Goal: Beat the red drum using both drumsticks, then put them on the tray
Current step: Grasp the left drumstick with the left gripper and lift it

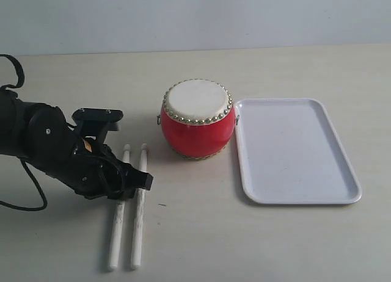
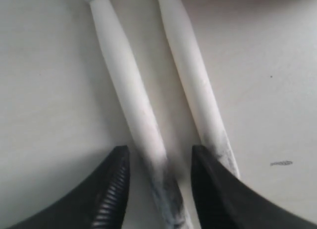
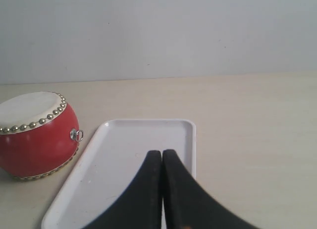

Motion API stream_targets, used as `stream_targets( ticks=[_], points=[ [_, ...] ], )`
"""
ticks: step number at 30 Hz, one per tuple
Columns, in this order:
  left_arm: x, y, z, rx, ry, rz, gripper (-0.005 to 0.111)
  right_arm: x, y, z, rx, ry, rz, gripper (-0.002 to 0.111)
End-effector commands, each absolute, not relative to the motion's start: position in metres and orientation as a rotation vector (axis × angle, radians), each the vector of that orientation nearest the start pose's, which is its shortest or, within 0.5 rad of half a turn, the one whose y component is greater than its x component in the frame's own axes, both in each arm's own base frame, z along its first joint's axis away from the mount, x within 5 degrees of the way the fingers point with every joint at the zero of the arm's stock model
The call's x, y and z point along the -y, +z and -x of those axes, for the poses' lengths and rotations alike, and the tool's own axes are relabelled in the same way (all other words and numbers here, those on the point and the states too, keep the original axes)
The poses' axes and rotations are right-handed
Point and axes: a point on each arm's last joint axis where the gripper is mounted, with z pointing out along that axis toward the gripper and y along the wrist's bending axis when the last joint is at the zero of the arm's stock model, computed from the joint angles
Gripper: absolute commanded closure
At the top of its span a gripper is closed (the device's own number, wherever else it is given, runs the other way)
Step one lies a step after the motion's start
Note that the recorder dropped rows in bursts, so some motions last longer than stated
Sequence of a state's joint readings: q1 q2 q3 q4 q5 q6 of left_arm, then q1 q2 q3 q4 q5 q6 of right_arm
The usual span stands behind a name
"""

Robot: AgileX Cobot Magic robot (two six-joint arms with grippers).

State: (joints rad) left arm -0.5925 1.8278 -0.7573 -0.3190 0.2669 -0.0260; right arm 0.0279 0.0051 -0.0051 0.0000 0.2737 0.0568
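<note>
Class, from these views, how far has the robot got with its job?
Done: nothing; both drumsticks lie on the table. In hand: the open left gripper straddles one stick. Left: gripping, the shut right gripper taking the other, beating the red drum, loading the tray.

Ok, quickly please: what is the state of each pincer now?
Left pincer: open, one finger on either side of one drumstick, not gripping it.
Right pincer: shut, holding nothing, short of the tray.

The left claw (image 1: 134, 183) covers both drumsticks (image 1: 114, 239) midway, and the right wrist view's edge cuts off the tray (image 3: 124, 154)
</note>
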Motion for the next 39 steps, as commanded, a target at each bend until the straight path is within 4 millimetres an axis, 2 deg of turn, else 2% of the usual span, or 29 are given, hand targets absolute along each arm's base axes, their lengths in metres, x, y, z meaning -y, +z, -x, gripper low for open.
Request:
stream_targets(
  ticks=[1, 7, 10, 14, 30, 36, 39],
  points=[
    [0.1682, 0.0876, -0.2290, -2.973, -0.281, -0.407, 0.065, -0.0013, 0.1893, -0.0550, -1.747, 0.056, -0.027, 0.108],
    [0.1672, 0.0871, -0.2262, -3.005, -0.273, -0.421, 0.069, -0.0013, 0.1893, -0.0550, -1.747, 0.056, -0.027, 0.108],
    [0.1662, 0.0869, -0.2252, -3.013, -0.258, -0.449, 0.082, -0.0013, 0.1893, -0.0550, -1.747, 0.056, -0.027, 0.108],
    [0.1646, 0.0865, -0.2238, -3.024, -0.233, -0.497, 0.106, -0.0013, 0.1893, -0.0550, -1.747, 0.056, -0.027, 0.108],
    [0.1617, 0.0854, -0.2217, -3.040, -0.190, -0.572, 0.107, -0.0013, 0.1893, -0.0550, -1.747, 0.056, -0.027, 0.108],
    [0.1624, 0.0873, -0.2260, -2.981, -0.184, -0.604, 0.107, -0.0013, 0.1893, -0.0550, -1.747, 0.056, -0.027, 0.108],
    [0.1644, 0.0942, -0.2303, -2.916, -0.209, -0.589, 0.107, -0.0013, 0.1893, -0.0550, -1.747, 0.056, -0.027, 0.108]
  ],
)
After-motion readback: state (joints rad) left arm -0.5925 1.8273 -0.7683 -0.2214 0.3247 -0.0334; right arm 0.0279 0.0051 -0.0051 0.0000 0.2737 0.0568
